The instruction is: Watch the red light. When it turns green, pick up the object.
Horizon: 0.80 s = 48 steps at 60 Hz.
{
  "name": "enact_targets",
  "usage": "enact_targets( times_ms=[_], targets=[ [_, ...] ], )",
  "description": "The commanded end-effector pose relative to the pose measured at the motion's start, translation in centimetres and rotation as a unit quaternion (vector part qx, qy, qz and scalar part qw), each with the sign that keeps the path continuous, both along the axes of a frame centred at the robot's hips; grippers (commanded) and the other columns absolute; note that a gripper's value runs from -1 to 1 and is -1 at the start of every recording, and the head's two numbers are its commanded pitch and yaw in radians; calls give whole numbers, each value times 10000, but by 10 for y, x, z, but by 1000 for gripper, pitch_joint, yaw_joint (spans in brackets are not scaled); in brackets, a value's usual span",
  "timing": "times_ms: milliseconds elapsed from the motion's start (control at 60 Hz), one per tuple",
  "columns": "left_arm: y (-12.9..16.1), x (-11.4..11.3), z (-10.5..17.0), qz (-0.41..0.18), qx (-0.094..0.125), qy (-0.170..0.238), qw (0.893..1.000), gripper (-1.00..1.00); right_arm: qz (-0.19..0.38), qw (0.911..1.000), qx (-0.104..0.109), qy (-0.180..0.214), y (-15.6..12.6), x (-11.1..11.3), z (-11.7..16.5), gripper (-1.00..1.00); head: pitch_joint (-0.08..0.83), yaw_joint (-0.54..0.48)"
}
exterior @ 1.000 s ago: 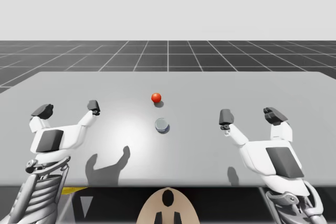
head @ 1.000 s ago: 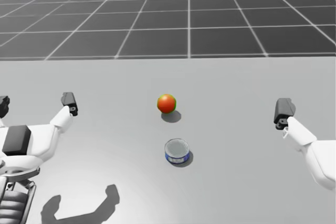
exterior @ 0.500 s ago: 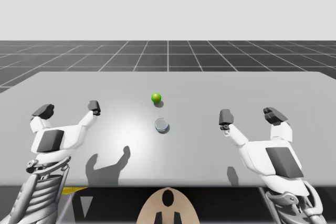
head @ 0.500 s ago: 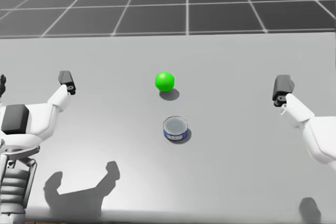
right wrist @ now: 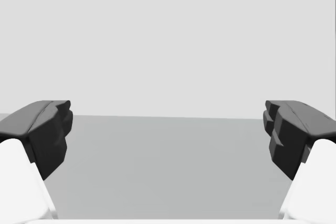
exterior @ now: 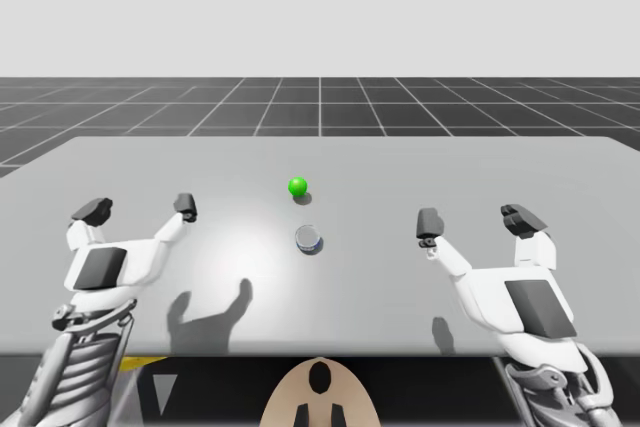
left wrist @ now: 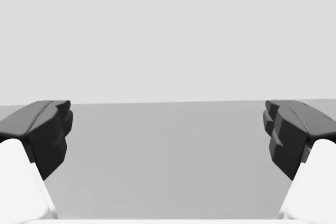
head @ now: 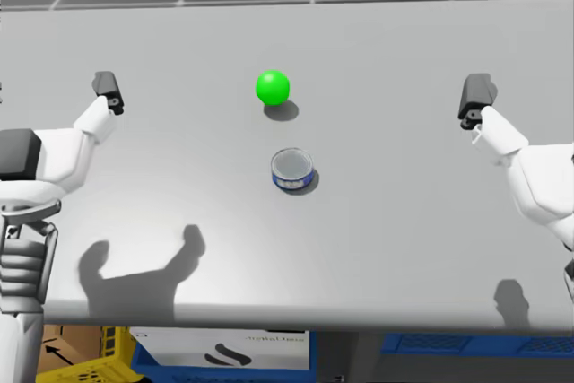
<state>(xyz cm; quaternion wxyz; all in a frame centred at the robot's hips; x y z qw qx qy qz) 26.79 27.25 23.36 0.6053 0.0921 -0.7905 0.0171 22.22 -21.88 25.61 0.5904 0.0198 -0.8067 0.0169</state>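
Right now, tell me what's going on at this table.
The light is green, so the pickup is due. The short blue can stands on the table just nearer me than the light, untouched. My left gripper and right gripper hover on either side, jaws open, well apart from the can.

You'll find the light (exterior: 297, 186), a small ball glowing green, resting on the grey counter (exterior: 480, 167) just left of centre in the high view. Directly below it in the frame, near but not touching, stands the can (exterior: 308, 239). It is short and round, with a blue side and a silvery lid facing up. Each casts a small shadow to its lower right.
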Motion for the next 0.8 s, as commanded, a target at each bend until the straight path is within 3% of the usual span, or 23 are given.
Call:
enact_targets(
  times_ms=[17, 117, 267, 283, 350, 467, 600, 800],
  targets=[
    [-2, -6, 4, -647, -10, 307, 9974, -1000, -29, 10000, 82, 16, 2, 0, -1, -1000, 657, 63],
    [-6, -14, 7, -1356, -62, 676, 9884, -1000, -94, 10000, 9, -17, 2, 1, -2, -1000, 653, 65],
    [-17, -21, -1, -2479, 41, 1589, 9557, -1000, -123, 9999, -23, -26, 2, 1, -2, -1000, 654, 68],
    [-19, -23, -4, -2649, 108, 1750, 9482, -1000, -127, 9999, -33, -29, 2, 1, -2, -1000, 655, 68],
    [-26, -25, -10, -2813, 260, 1923, 9398, -1000, -190, 9997, -103, -61, 1, 2, -3, -1000, 657, 70],
    [-36, -24, -18, -2991, 286, 2052, 9315, -1000, -188, 9997, -102, -66, 1, 2, -3, -1000, 659, 73],
    [-59, -17, -31, -3303, 167, 2335, 9144, -1000, -165, 9998, -95, -61, 1, 2, -3, -1000, 659, 77],
    [-97, 3, -47, -3516, 331, 2566, 8997, -1000, -158, 9998, -98, -55, 1, 2, -3, -1000, 673, 69]
  ],
)
